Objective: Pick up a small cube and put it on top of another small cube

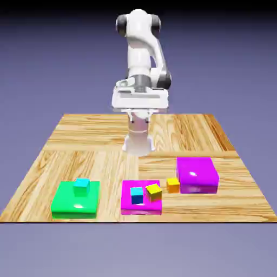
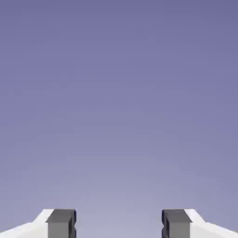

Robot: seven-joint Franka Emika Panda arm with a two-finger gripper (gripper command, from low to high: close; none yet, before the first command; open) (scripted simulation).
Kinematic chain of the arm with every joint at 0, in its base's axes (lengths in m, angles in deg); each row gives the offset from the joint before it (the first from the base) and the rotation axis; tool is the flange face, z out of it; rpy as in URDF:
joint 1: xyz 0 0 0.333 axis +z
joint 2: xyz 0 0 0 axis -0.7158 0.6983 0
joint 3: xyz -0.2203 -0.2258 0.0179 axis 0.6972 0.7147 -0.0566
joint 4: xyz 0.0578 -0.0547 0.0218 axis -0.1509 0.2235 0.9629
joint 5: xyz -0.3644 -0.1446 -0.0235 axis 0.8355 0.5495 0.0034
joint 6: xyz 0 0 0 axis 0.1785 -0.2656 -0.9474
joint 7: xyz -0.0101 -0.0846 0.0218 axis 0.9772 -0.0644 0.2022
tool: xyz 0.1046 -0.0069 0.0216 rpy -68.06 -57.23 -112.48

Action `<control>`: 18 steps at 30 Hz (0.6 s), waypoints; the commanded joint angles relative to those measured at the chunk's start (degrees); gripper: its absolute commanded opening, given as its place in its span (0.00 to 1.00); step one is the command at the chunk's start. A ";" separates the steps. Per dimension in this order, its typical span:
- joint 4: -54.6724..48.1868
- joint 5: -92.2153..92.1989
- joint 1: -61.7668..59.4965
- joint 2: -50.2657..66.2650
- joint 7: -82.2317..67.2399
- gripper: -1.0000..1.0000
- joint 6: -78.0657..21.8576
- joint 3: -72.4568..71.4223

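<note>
With the gripper [image 1: 140, 119] held wide and empty, the orange cube [image 1: 172, 185] is located below it, toward the exterior view's right, beside the large magenta block [image 1: 197, 175]

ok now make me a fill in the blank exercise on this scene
The tiny cyan cube sits on the flat ____ block. The tiny plain orange cube rests on the wooden ____. The tiny blue cube shares a magenta block with the tiny ____ cube. The tool stands ____, holding nothing.
Missing words: green; table; yellow; open
</note>
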 commanded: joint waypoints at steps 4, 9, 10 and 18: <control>-0.87 -9.97 -1.14 6.52 7.81 0.50 -3.46 -3.94; -1.95 -22.43 -2.57 14.67 17.56 0.50 -7.79 -8.86; -2.17 -24.92 -2.85 16.30 19.52 0.50 -8.66 -9.84; -3.90 -44.86 -5.14 29.33 35.13 0.50 -15.59 -17.71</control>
